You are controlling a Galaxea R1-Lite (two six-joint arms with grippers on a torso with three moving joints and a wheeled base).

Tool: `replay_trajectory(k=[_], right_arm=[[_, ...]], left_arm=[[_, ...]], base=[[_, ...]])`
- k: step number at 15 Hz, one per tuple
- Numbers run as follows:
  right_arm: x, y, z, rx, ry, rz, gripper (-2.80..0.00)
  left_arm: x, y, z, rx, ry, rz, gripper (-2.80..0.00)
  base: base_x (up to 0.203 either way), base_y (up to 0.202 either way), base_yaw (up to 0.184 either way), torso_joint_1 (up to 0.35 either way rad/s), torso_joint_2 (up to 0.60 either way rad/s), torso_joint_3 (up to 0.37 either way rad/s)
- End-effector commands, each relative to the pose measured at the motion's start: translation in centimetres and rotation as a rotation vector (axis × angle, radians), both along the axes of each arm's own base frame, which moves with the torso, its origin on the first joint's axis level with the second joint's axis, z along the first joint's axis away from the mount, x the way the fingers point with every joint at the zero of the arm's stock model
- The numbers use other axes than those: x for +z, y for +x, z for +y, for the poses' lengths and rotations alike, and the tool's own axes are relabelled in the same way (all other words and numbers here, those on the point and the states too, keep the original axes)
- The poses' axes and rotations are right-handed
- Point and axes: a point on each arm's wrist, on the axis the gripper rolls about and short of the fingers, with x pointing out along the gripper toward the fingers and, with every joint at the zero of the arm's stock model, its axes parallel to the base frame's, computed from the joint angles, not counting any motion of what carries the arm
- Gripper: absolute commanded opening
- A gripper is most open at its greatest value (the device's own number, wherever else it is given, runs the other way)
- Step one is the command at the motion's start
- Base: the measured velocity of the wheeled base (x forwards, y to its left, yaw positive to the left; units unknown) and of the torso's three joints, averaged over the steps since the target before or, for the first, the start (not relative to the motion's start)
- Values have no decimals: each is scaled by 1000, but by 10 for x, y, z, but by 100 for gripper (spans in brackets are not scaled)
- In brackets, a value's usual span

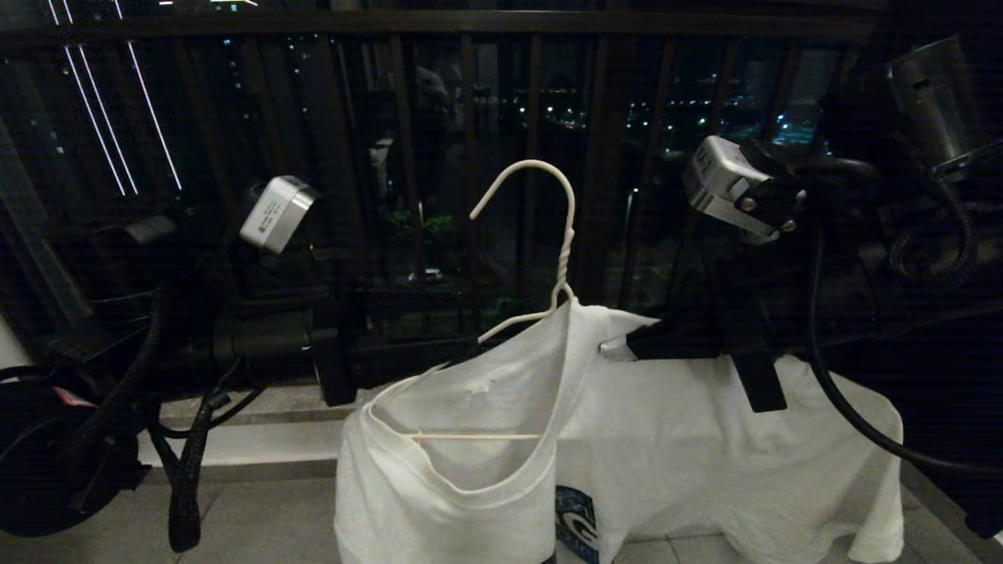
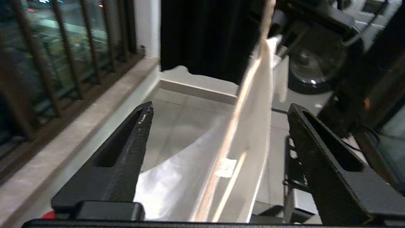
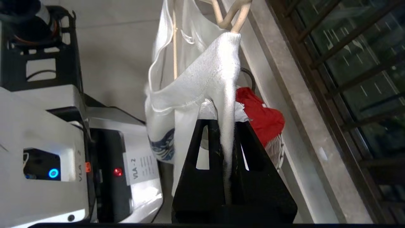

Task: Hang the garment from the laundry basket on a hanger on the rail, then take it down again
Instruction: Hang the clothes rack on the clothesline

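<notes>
a dark balcony railing with upright bars closes off the far side, and beyond it lies a night city: scattered small lights and thin bright streaks slanting down at the upper left. a bit of green foliage shows between the bars. under the railing runs a pale stone ledge, with a lighter step just below it. the floor is laid in large light grey tiles. in the left wrist view a white wall meets the ledge at a corner, next to a dark black panel or opening. the light is dim and indoor-warm.
</notes>
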Motion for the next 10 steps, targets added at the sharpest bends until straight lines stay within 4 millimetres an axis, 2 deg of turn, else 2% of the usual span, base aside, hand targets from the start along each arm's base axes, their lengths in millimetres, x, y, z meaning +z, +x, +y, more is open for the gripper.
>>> replay_trajectory(k=[1, 3, 4, 10], right_arm=[[-1, 6, -5, -17, 10, -3, -280], [0, 14, -12, -49, 37, -14, -280], [2, 17, -15, -67, 61, -8, -280], [9, 23, -16, -147, 171, -55, -280]], left_arm=[[12, 1, 11, 33, -21, -28, 0], [25, 2, 20, 64, -49, -24, 0], [30, 3, 25, 81, -62, -21, -280], [52, 1, 30, 194, -84, 1, -280]], base=[[0, 0, 0, 0, 0, 0], [0, 0, 0, 0, 0, 0], [0, 0, 0, 0, 0, 0], [0, 0, 0, 0, 0, 0]])
